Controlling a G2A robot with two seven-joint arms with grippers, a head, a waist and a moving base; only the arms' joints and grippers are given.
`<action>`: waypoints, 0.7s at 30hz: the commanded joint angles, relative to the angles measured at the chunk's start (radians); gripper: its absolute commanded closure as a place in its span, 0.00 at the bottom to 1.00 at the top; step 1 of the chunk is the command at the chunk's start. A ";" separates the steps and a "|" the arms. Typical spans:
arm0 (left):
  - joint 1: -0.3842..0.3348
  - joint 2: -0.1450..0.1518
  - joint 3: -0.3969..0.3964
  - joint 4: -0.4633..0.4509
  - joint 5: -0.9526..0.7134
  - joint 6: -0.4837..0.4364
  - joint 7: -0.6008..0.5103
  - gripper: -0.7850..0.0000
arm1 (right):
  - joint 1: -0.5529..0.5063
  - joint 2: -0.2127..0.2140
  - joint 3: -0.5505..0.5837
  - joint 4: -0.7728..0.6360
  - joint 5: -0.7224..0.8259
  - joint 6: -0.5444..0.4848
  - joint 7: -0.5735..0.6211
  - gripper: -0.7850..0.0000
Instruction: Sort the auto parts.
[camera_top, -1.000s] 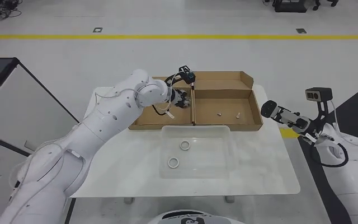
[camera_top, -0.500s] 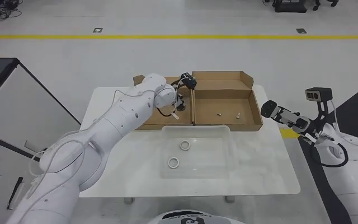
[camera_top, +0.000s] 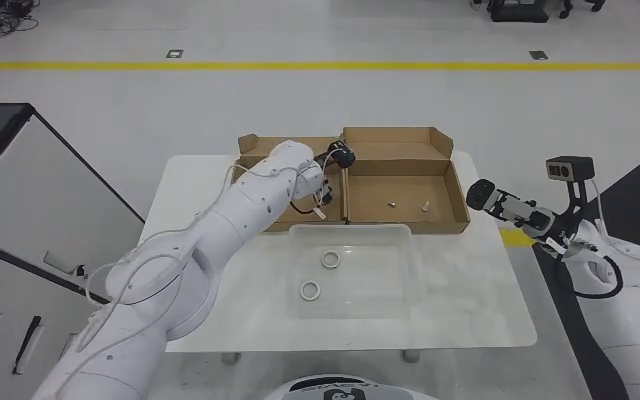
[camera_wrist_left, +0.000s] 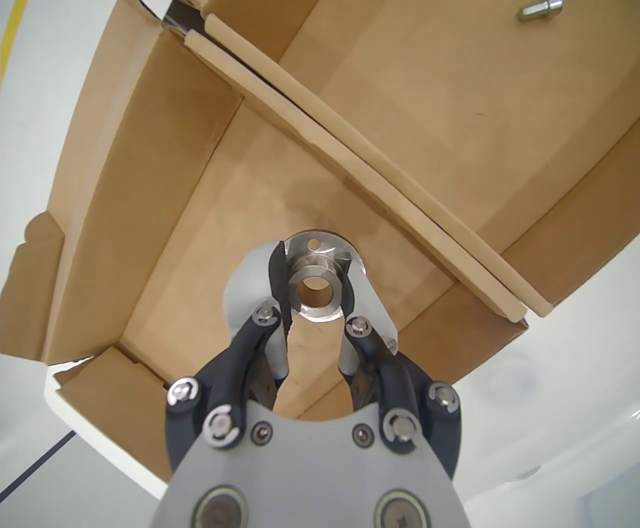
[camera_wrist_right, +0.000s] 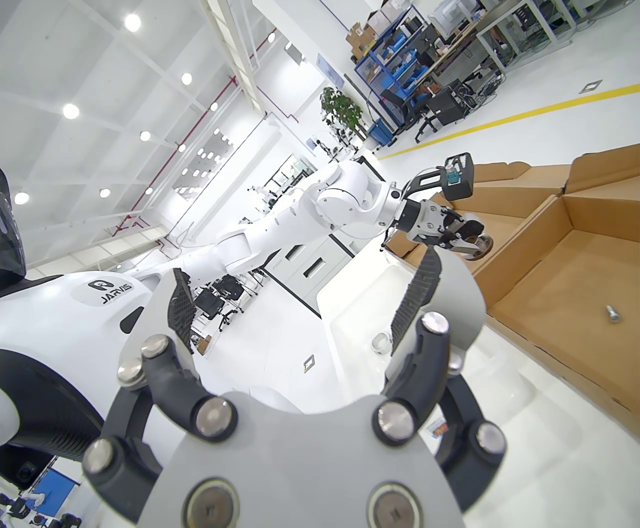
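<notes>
My left gripper (camera_wrist_left: 312, 282) is shut on a metal flanged bushing (camera_wrist_left: 315, 290), held just above the floor of the left cardboard box (camera_wrist_left: 200, 240) near the wall it shares with the right box. In the top view the left gripper (camera_top: 322, 192) hangs over the left cardboard box (camera_top: 262, 215). The right wrist view shows the bushing (camera_wrist_right: 481, 245) in that gripper from the side. My right gripper (camera_wrist_right: 300, 295) is open and holds nothing; in the top view the right gripper (camera_top: 484, 195) sits beyond the table's right edge.
The right cardboard box (camera_top: 440, 190) holds two small bolts (camera_top: 392, 203) (camera_top: 425, 207); one bolt (camera_wrist_left: 539, 10) shows in the left wrist view. A clear tray (camera_top: 395, 300) at the table's front holds two white rings (camera_top: 329, 260) (camera_top: 310, 291).
The left arm has lowered its gripper over the left box, with the bushing still held. The right arm has not moved.
</notes>
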 joint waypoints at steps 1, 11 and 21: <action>0.001 -0.013 0.002 0.030 0.005 -0.004 0.006 1.00 | 0.000 0.000 0.000 0.000 0.000 0.000 0.000 0.00; 0.003 -0.067 0.001 0.146 0.014 -0.035 0.025 1.00 | 0.000 0.000 0.000 0.000 0.000 0.000 0.000 0.00; 0.003 -0.108 -0.007 0.223 0.025 -0.050 0.036 0.44 | 0.000 0.000 0.000 0.000 0.000 0.000 0.000 0.00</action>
